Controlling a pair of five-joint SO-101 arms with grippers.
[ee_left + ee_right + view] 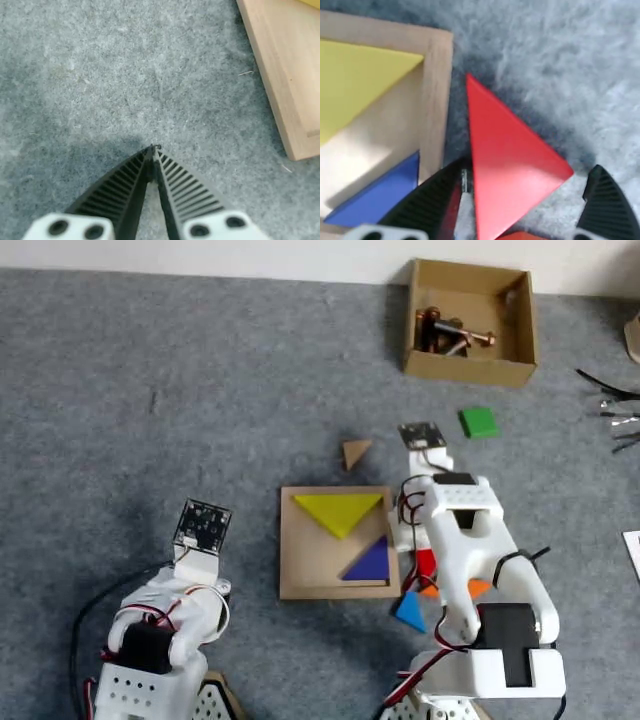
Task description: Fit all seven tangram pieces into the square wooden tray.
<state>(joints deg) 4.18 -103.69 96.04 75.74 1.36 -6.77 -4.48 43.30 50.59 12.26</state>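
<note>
The square wooden tray (300, 585) lies mid-table with a yellow triangle (340, 510) and a dark blue piece (368, 562) inside it. In the right wrist view the tray's rim (436, 85) sits beside a red triangle (510, 150) lying on the carpet. My right gripper (529, 167) is open, its fingers straddling this red triangle; one finger (437, 192) is at its edge, the other stands slightly apart. An orange piece and a light blue triangle (409, 610) lie under the right arm (465, 530). My left gripper (152, 149) is shut and empty over carpet, left of the tray (280, 65).
A green square (478, 422) and a brown triangle (355, 452) lie on the carpet beyond the tray. A cardboard box (515, 365) with metal parts stands at the back right. Cables (610, 405) trail at the right edge. Grey carpet spreads wide on the left.
</note>
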